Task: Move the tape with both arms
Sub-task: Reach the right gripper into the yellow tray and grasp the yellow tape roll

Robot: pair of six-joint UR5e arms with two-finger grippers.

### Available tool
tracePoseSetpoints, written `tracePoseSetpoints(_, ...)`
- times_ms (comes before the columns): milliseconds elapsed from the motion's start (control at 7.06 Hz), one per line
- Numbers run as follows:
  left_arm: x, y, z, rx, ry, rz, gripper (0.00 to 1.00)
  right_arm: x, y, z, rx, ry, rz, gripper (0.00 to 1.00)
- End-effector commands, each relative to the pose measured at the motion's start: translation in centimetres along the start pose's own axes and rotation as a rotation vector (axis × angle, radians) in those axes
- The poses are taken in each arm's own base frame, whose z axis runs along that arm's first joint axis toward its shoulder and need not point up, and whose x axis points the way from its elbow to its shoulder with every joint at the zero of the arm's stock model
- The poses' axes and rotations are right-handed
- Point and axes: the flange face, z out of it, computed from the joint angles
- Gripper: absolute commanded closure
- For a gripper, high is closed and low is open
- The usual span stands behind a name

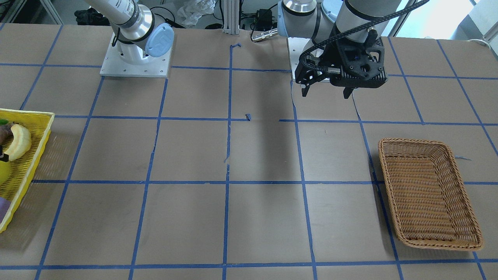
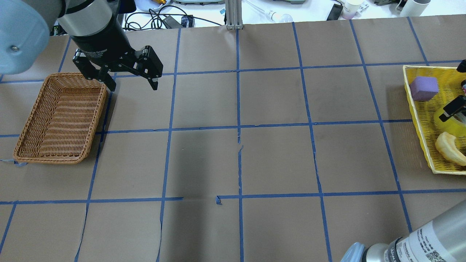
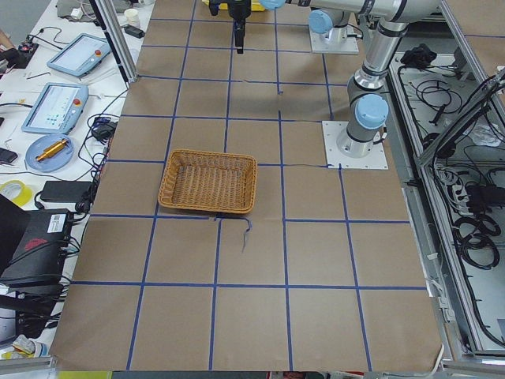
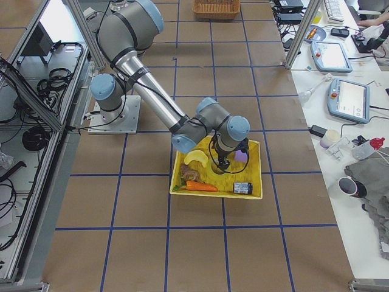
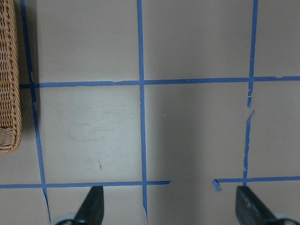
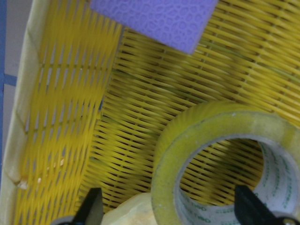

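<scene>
The yellow tape roll (image 6: 187, 136) lies flat in the yellow basket (image 6: 56, 117), its whitish core showing. My right gripper (image 6: 168, 192) is open just above it, one finger outside the ring and the other over its hole. In the overhead view the tape (image 2: 450, 125) sits at the right edge under the right gripper (image 2: 453, 107), which is partly cut off. My left gripper (image 2: 133, 87) is open and empty, hovering over the table beside the wicker basket (image 2: 60, 116). It also shows in the front view (image 1: 326, 94) and the left wrist view (image 5: 168, 190).
The yellow basket (image 2: 418, 116) also holds a purple block (image 2: 423, 87) and a pale banana-shaped fruit (image 2: 449, 147). The right side view shows a carrot (image 4: 200, 187) and a dark can (image 4: 243, 188) in it. The wicker basket (image 1: 428, 194) is empty. Blue tape lines grid the brown table.
</scene>
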Motion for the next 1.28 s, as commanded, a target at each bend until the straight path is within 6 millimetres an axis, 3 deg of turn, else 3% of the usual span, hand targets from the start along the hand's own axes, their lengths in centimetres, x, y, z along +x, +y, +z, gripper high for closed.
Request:
tracePoseSetpoints(0,0.0,0.0,0.0,0.001,0.000,0.000,0.00,-0.6,0.4,1.9,-0.025,-0.029,0.007,0.49)
tracePoseSetpoints(142,0.0,0.0,0.0,0.001,0.000,0.000,0.00,-0.7,0.5,1.5,-0.022,-0.022,0.008,0.87)
tracePoseSetpoints(283,-0.1,0.0,0.0,0.001,-0.002,-0.001,0.00,-0.5,0.6,1.0,-0.028,-0.005,0.010,1.00)
tracePoseSetpoints(567,-0.1,0.0,0.0,0.001,0.000,-0.001,0.00,-0.5,0.8,0.2,-0.036,0.017,0.015,1.00)
tracePoseSetpoints(708,0.0,0.0,0.0,0.001,0.000,0.000,0.00,-1.1,1.1,-1.8,-0.019,0.042,0.015,1.00)
tracePoseSetpoints(992,-0.1,0.0,0.0,0.001,0.000,-0.001,0.00,-5.4,1.2,-7.6,0.006,0.105,-0.020,1.00)
tracePoseSetpoints(1133,-0.1,0.0,0.0,0.001,0.000,-0.001,0.00,-9.2,0.4,-9.9,0.003,0.129,-0.066,1.00)
